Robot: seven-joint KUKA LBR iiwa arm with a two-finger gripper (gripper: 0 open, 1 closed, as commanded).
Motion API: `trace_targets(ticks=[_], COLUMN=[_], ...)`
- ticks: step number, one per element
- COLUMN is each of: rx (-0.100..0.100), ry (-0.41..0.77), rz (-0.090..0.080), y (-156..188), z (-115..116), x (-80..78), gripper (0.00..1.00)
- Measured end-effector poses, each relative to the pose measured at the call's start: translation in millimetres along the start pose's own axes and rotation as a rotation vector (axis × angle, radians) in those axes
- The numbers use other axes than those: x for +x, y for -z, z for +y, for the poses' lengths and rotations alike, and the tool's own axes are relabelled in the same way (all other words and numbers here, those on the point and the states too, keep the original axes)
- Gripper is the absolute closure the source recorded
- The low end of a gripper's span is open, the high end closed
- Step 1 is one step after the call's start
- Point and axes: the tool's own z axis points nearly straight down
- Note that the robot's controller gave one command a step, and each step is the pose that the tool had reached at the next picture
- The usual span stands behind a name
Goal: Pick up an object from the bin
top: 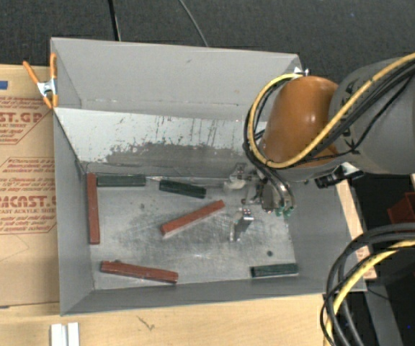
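Grey bin (157, 78): my claw (241, 229) hangs beside the slanted red-brown bar (192, 218), probably aiming for it; whether it is apart or together I cannot tell.

The arm (384, 114) enters from the right with its wrist pitched downward. An orange cover (297, 117) caps the wrist; yellow and black cables (253, 132) loop around it. The hand (242, 228) extends below the cover, pointing down.

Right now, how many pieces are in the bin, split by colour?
Red-brown bars: 3
Dark green bars: 3
Total: 6
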Motion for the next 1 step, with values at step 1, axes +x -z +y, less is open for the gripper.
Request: trace_targets(ticks=[1], rx=[0.000], ry=[0.000], rz=[0.000], y=[0.0], z=[0.0], x=[0.0], gripper=[0.00])
